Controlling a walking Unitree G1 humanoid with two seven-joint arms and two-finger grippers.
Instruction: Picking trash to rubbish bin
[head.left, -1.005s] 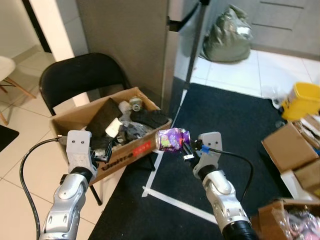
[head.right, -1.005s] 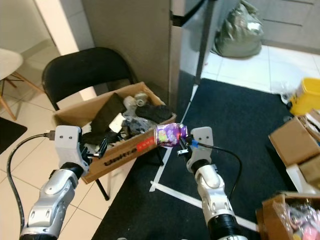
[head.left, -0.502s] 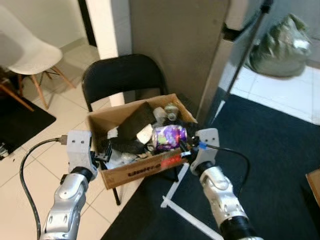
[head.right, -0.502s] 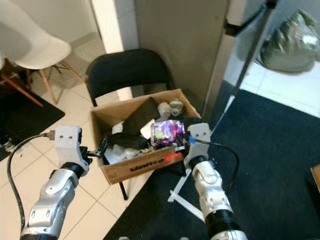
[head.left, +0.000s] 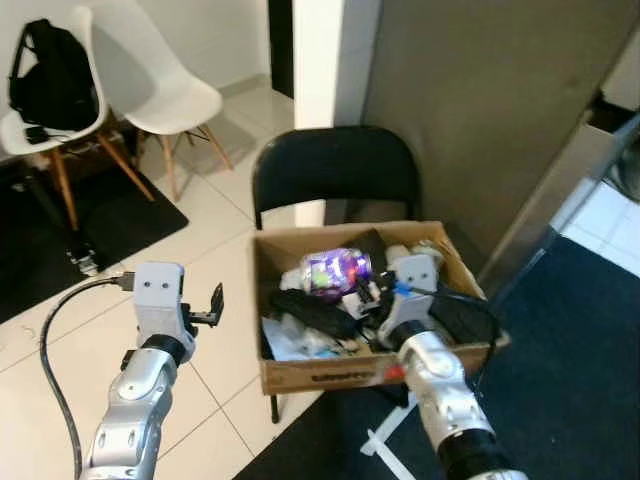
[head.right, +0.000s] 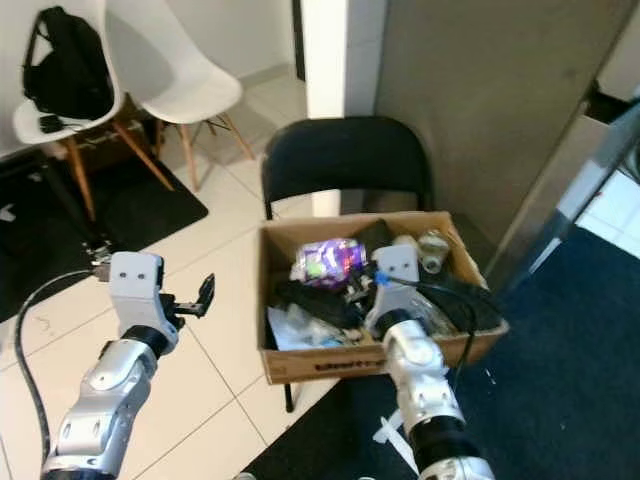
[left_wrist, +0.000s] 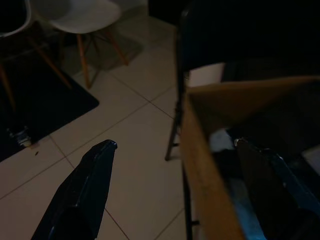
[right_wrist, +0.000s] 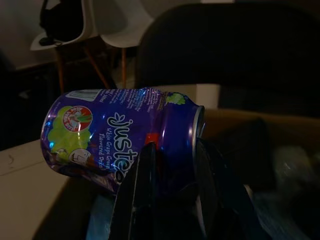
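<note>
A dented purple drink can (head.left: 336, 273) lies sideways in my right gripper (head.left: 358, 297), which is shut on it; in the right wrist view the can (right_wrist: 120, 136) sits between the two black fingers (right_wrist: 141, 185). The can hangs over the open cardboard box (head.left: 370, 372) of trash that rests on a black folding chair (head.left: 335, 170). My left gripper (head.left: 214, 302) stands open with nothing in it, just left of the box's left wall (left_wrist: 205, 185).
Two white chairs (head.left: 165, 85) stand at the back left, one carrying a black backpack (head.left: 50, 85). A dark mat (head.left: 90, 215) lies under them. A grey wall panel (head.left: 490, 110) rises behind the box, with dark carpet (head.left: 590, 400) to the right.
The camera has swung left, so the whole scene has shifted right. My right gripper has carried the can from the box's right front corner to over its inside. The left gripper stays open.
</note>
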